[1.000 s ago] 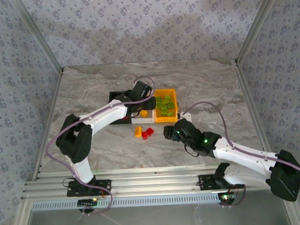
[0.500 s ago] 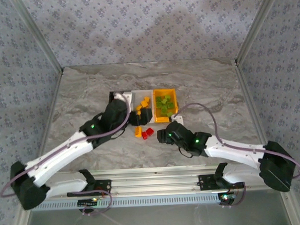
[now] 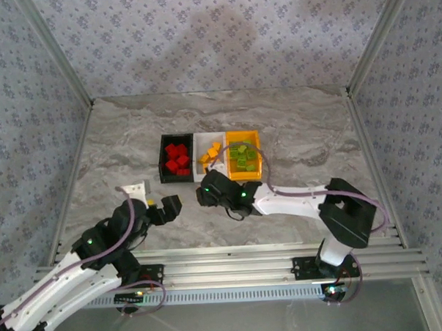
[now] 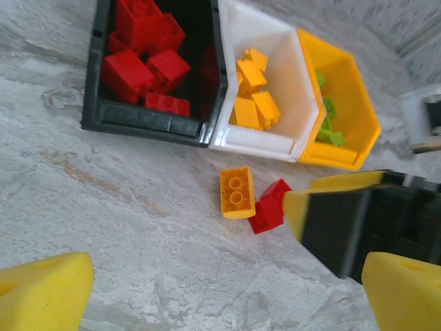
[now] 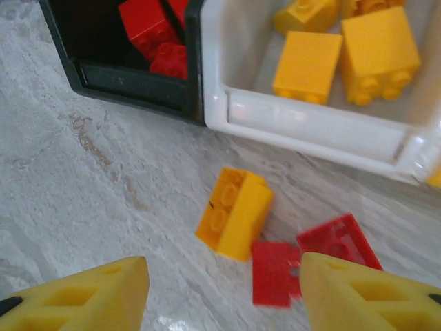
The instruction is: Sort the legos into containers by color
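While the right gripper [image 5: 220, 279] is hovering, fingers spread, just in front of the white bin [image 5: 310, 127], you are seeing one orange brick [image 5: 234, 212] and two red bricks [image 5: 337, 241] lying loose there. The left gripper [image 4: 220, 296] is hanging farther in front, fingers also apart, gripping nothing.

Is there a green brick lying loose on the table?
No, the loose ones are an orange brick and red bricks; the green bricks sit in the orange-yellow bin.
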